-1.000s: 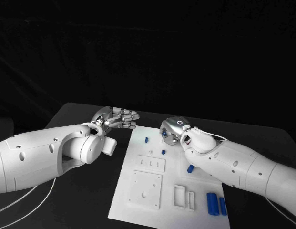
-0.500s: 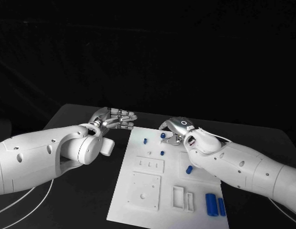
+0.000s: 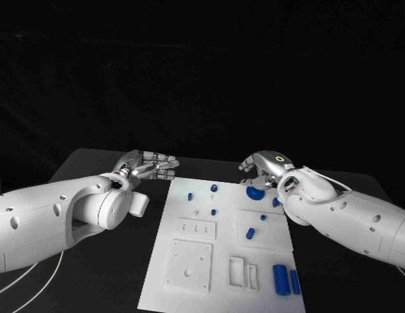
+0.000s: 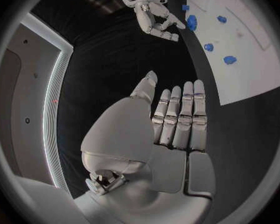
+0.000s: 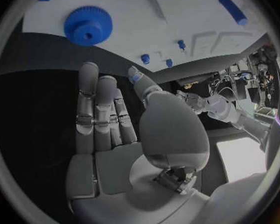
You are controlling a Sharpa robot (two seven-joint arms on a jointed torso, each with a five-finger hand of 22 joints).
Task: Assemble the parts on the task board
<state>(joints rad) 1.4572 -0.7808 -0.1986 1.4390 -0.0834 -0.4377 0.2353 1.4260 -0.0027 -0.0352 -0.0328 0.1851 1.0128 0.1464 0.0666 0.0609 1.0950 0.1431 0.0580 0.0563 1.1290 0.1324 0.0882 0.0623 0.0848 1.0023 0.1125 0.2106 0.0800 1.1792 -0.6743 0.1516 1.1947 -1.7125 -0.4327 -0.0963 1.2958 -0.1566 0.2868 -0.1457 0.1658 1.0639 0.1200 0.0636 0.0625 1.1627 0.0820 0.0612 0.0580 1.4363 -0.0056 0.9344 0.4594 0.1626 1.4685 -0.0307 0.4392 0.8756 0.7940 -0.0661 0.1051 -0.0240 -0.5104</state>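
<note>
Task board (image 3: 223, 228) lies flat in the middle of the black table (image 3: 89, 160), long side running away from the robot. Now shows a blue gear (image 3: 255, 193) near its far right corner, lying flat on the white surface and uncovered. A second ago was hidden there under the right hand (image 3: 266, 168), curled low over that spot. Has since drawn back toward the board's far right edge, just beside the gear and not touching it. Seen from the right wrist, released: fingers (image 5: 96, 104) stretched out, nothing in the palm, gear (image 5: 87, 26) lying apart ahead of them.

Reads as the small blue part left of the gear just set down and let go; whether seated properly on its post, cannot tell. Plenty left, by the look of it: small blue pegs (image 3: 212, 189) scattered across the far half, two long blue cylinders (image 3: 279, 279) lying side by side near the front right corner, recesses in the near half unfilled.

Left hand (image 3: 150, 163) hovers off the board's far left corner, over bare table, as before. Released too: fingers (image 4: 180, 119) straight and side by side, grasping nothing.

Matte black tabletop, no glare. Dark room behind, black backdrop.
</note>
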